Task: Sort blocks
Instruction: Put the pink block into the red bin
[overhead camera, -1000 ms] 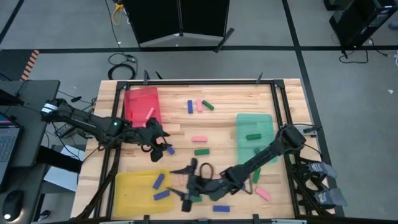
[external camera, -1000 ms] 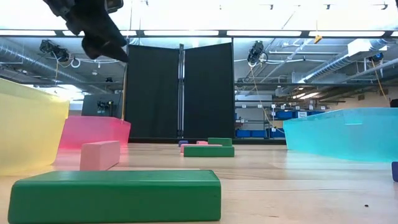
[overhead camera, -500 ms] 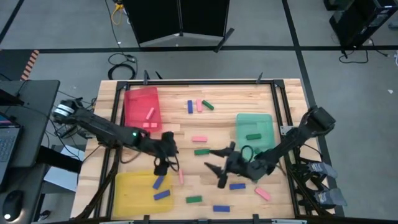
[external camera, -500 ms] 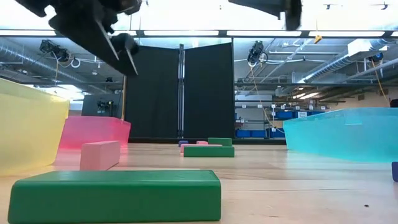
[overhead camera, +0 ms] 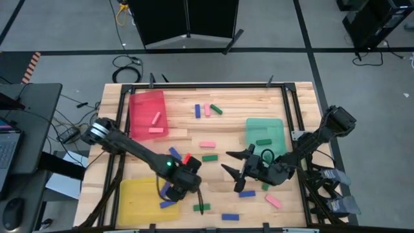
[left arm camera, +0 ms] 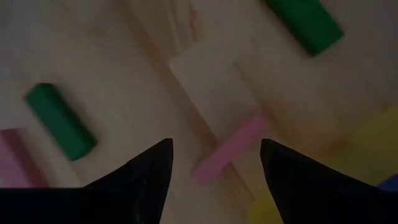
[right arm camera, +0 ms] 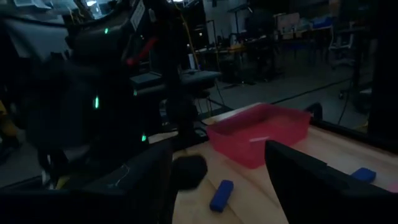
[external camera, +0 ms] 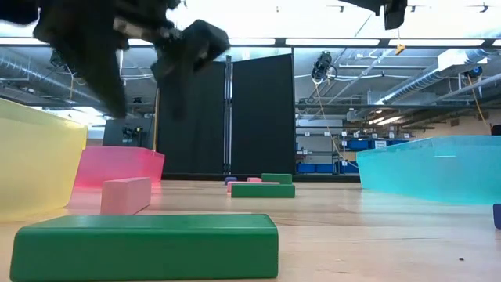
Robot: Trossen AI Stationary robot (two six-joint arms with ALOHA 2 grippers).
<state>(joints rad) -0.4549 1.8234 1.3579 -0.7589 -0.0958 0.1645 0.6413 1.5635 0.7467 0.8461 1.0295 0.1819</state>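
Small pink, green and blue blocks lie scattered on the wooden table. My left gripper (overhead camera: 184, 183) (left arm camera: 214, 168) is open, pointing down beside the yellow tray (overhead camera: 139, 200). A pink block (left arm camera: 227, 152) lies flat on the table below the gap between its fingers, untouched. In the high view this block is hidden under the arm. My right gripper (overhead camera: 231, 163) (right arm camera: 227, 180) is open and empty. It hangs over the table's middle, pointing toward the left edge, near a green block (overhead camera: 209, 157) and a blue block (overhead camera: 246, 193).
Red tray (overhead camera: 149, 113) holds two pink blocks; green tray (overhead camera: 265, 133) holds a green block (overhead camera: 262, 142); the yellow tray holds blue blocks (overhead camera: 169, 202). More blocks lie near the far edge (overhead camera: 207, 109) and the near edge (overhead camera: 202, 208) (external camera: 145, 247). Both arms reach toward the table's middle.
My left gripper has swung from beside the red tray toward the near edge and the right, and now stands over a pink block by the yellow tray. My right gripper has pulled away from the green block near the near edge, moving right and toward the far side.
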